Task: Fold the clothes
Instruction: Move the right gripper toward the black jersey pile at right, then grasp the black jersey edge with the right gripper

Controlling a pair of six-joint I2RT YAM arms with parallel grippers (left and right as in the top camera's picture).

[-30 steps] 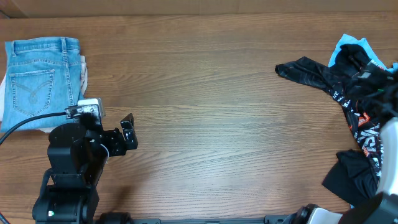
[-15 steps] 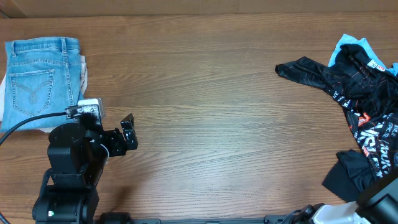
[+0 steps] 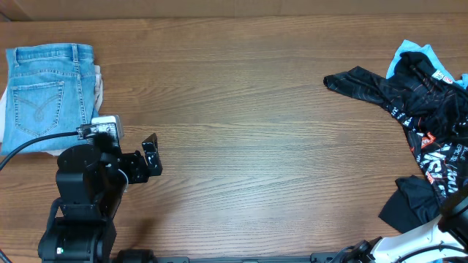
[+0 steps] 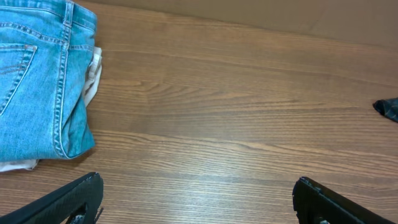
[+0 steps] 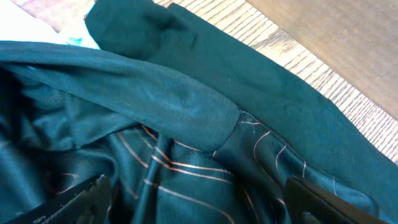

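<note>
The black jersey [image 3: 424,109] with thin orange lines and white lettering lies crumpled at the table's right side, one sleeve reaching left. My right gripper [image 5: 199,205] is open, its fingers spread just above the jersey's orange-lined fabric [image 5: 186,168]. The right arm [image 3: 455,215] shows only at the bottom right corner of the overhead view. My left gripper [image 3: 150,157] is open and empty over bare wood at the left, far from the jersey. In the left wrist view [image 4: 199,200] the jersey's sleeve tip [image 4: 388,109] shows at the right edge.
Folded light-blue jeans [image 3: 51,88] lie on a white cloth at the back left, also in the left wrist view [image 4: 37,81]. A light-blue garment [image 3: 413,52] lies under the jersey's far end. A plain black garment [image 3: 409,204] lies at the front right.
The right arm has drawn back from over the jersey toward the front right corner, uncovering the jersey's lettering. The jersey and the left arm have not moved.
</note>
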